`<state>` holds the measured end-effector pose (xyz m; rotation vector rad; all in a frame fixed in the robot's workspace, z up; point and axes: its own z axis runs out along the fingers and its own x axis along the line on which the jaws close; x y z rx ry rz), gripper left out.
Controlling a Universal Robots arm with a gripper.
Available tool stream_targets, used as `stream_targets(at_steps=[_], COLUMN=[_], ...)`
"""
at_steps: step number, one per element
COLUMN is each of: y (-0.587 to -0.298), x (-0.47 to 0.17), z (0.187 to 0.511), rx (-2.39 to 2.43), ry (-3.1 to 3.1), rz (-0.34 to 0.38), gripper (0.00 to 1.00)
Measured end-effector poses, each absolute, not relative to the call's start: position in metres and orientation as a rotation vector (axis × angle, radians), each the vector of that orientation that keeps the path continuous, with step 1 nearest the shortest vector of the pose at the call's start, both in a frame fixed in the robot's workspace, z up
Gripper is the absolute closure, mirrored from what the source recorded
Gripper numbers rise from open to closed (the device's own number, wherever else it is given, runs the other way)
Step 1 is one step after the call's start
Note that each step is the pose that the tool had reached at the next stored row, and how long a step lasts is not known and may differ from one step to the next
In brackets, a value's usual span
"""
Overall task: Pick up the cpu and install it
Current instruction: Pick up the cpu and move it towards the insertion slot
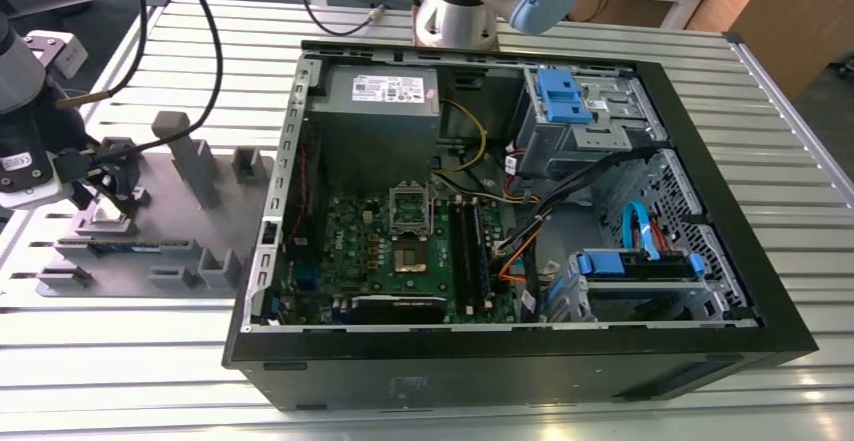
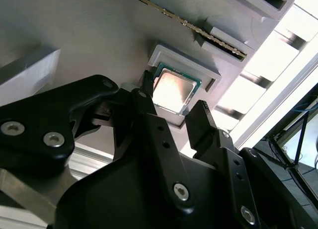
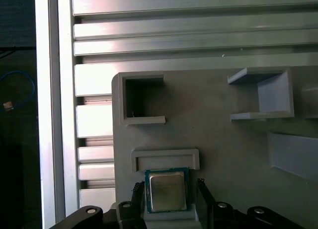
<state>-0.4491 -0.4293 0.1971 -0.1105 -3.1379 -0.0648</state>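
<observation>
The cpu (image 2: 172, 91) is seen lying flat, silver top up, in a shallow raised nest on the grey fixture plate (image 3: 223, 154), close to one edge of that plate. The gripper (image 3: 170, 187) is poised low over the plate with its jaws spread wide enough to straddle the chip. A black finger (image 2: 201, 120) is placed at each of two opposite sides. Nothing is grasped, and it cannot be told whether the chip's edges are touched. A memory stick (image 2: 198, 33) is stood on edge in a slotted holder on the same plate, just beyond the nest. The plate is laid on a slatted metal table (image 3: 149, 40). An open computer case (image 1: 467, 371) is set beside the plate, on the exterior view's right of it.
</observation>
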Motion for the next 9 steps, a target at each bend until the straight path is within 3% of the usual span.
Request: stream_targets(at_steps=[9], y=[-0.4293], x=[-0.4491], z=[0.193], rx=[-0.11], ry=[-3.138], rz=[-0.065], gripper=[0.47])
